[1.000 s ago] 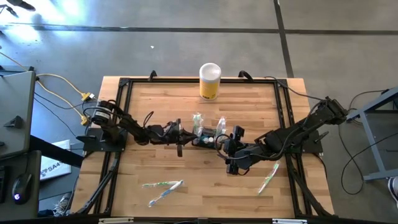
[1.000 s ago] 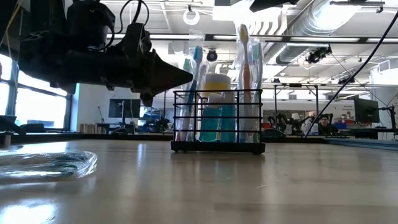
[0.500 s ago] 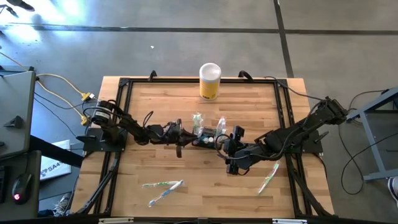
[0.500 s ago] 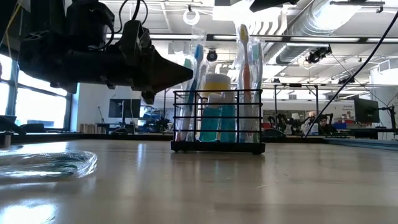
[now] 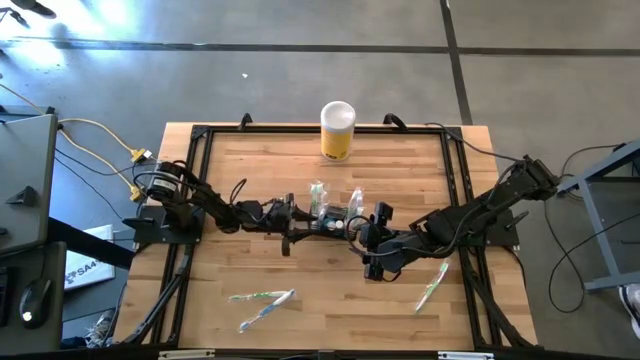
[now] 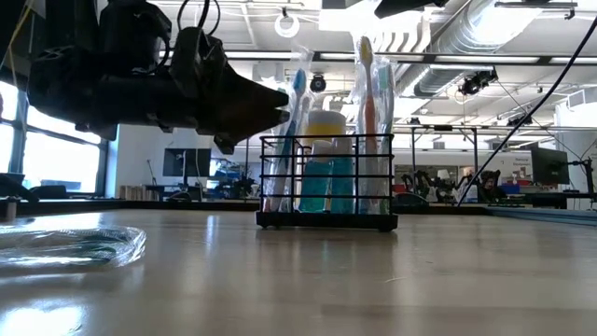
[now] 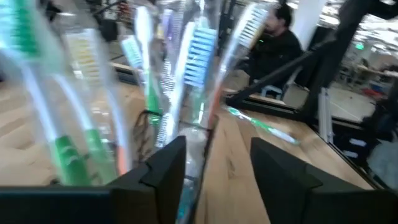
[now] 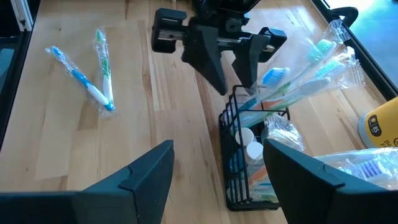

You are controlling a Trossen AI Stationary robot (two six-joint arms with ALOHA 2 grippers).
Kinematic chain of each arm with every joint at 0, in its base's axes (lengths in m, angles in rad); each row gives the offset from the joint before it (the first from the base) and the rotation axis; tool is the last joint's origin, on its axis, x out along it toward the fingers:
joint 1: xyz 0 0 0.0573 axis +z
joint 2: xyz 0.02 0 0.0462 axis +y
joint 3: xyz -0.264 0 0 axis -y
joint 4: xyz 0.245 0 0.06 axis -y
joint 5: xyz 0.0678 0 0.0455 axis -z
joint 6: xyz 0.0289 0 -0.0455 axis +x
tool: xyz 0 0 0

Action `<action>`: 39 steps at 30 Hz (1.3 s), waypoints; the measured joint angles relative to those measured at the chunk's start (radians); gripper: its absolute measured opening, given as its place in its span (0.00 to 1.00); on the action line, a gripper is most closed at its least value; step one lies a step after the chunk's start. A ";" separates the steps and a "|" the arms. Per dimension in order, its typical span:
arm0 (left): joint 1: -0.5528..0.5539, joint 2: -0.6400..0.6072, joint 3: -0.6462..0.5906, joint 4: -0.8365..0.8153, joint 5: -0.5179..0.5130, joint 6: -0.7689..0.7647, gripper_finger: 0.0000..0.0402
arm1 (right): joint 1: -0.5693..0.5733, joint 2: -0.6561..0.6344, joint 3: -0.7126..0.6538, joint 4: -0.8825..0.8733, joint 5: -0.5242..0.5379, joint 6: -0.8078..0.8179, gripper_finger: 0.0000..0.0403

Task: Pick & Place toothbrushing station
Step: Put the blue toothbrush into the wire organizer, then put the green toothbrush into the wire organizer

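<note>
The toothbrushing station, a low black wire caddy (image 5: 335, 226) (image 6: 326, 187) (image 8: 245, 168), stands on its base at the table's middle. Several wrapped toothbrushes (image 6: 368, 112) (image 8: 305, 68) stand in it. My left gripper (image 5: 298, 224) (image 6: 283, 105) (image 8: 233, 81) is level at the caddy's left end, just above its rim. It is open, with one wrapped toothbrush (image 7: 193, 118) between its fingers. My right gripper (image 5: 365, 245) (image 8: 217, 180) hovers open above the caddy's right end, slanting down, with nothing between its fingers. My left gripper has its fingers on either side of a wrapped toothbrush's lower part (image 7: 189, 168), coming level from the table's left. The clear wrapper runs close along one finger (image 7: 165, 171); I cannot tell whether it touches. The toothbrush stands upright in the caddy.
A yellow cylinder with a white lid (image 5: 338, 130) (image 8: 379, 127) stands at the far edge. Loose wrapped toothbrushes lie near the front left (image 5: 262, 298) (image 8: 87, 81) and front right (image 5: 432, 285). A black frame (image 5: 200, 135) runs around the tabletop.
My left gripper has opened at the caddy's left end without shifting; its one pointed tip has become two separate fingertips in the low view. The caddy and the toothbrushes in it have stayed in place.
</note>
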 joint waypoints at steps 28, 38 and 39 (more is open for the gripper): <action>-0.192 -0.613 -0.048 -0.962 -0.101 0.123 0.49 | 0.000 0.000 0.000 -0.003 0.000 0.000 0.59; -0.574 -0.610 0.141 -1.628 -0.159 -0.375 0.49 | 0.000 0.000 0.000 0.005 0.000 0.000 0.59; -0.608 -0.595 0.160 -1.659 -0.137 -0.437 0.49 | 0.000 0.000 0.000 0.010 0.000 0.000 0.59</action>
